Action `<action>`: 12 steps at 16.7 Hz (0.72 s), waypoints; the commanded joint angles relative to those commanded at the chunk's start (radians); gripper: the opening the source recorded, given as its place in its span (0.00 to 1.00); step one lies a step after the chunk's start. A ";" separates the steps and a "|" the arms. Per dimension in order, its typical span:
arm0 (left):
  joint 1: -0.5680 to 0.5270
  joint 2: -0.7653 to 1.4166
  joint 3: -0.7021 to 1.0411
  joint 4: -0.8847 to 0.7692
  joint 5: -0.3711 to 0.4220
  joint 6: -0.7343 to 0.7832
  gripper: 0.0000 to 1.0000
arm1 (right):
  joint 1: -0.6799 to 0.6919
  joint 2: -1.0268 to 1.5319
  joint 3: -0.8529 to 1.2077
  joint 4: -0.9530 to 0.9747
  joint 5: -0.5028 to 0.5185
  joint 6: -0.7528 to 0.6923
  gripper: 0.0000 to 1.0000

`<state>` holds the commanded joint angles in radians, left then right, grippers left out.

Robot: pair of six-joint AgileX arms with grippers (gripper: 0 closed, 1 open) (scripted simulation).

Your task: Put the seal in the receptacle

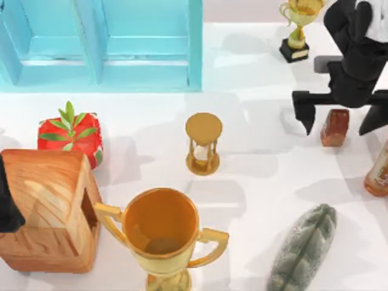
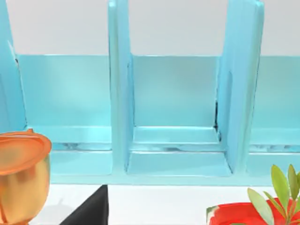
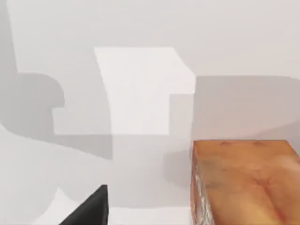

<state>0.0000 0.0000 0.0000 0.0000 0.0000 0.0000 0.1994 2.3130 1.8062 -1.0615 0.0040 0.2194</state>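
Early stage: right hand (image 1: 338,118), fingers spread, is straddling the small mottled reddish-brown stone seal (image 1: 334,127), not gripping it. Seal is sitting on the white bench (image 1: 254,182), well apart from the light-blue compartmented receptacle (image 1: 103,42); grasp, carry and drop are all left.

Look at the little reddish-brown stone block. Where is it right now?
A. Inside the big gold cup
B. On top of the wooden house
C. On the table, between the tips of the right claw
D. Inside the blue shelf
C: the seal stands on the white table, between the spread fingers of the right claw.
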 joint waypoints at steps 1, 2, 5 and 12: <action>0.000 0.000 0.000 0.000 0.000 0.000 1.00 | -0.001 0.003 -0.017 0.018 0.000 0.000 1.00; 0.000 0.000 0.000 0.000 0.000 0.000 1.00 | -0.001 0.004 -0.023 0.025 0.000 0.000 1.00; 0.000 0.000 0.000 0.000 0.000 0.000 1.00 | -0.001 0.004 -0.023 0.025 0.000 0.000 1.00; 0.000 0.000 0.000 0.000 0.000 0.000 1.00 | -0.001 0.004 -0.023 0.025 0.000 0.000 0.47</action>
<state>0.0000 0.0000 0.0000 0.0000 0.0000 0.0000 0.1981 2.3166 1.7828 -1.0368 0.0043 0.2190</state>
